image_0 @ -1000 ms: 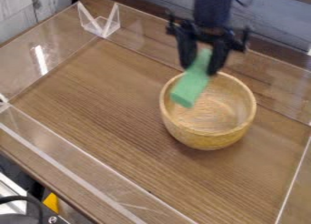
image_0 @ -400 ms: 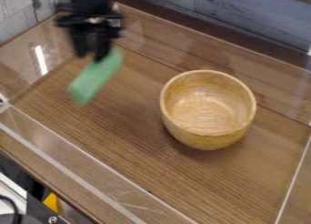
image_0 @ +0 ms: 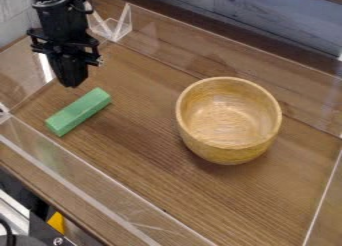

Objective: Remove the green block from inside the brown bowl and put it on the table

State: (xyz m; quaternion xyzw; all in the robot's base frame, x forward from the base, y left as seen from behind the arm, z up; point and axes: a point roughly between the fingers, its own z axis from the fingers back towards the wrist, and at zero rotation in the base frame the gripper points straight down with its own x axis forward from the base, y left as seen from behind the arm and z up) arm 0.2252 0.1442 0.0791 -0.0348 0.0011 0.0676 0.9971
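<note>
Green block out of the bowl and down on the desk, tool poised just above it

The green block [image_0: 76, 112] lies flat on the wood-grain desk [image_0: 147, 180], well apart from the brown bowl [image_0: 230, 118], which stands upright and empty to its right, so the task looks all but done. The black tool [image_0: 70, 70] points straight down over the block's far end; its fingers appear to stand clear of the green surface, which suggests the block is released, though whether the jaws are spread or drawn in cannot be told from this angle. The block's resting place, near the clear acrylic wall [image_0: 40, 65] on the left, leaves open desk between it and the bowl. No brand, label or readable writing shows on block, bowl, tool or desk.
</note>
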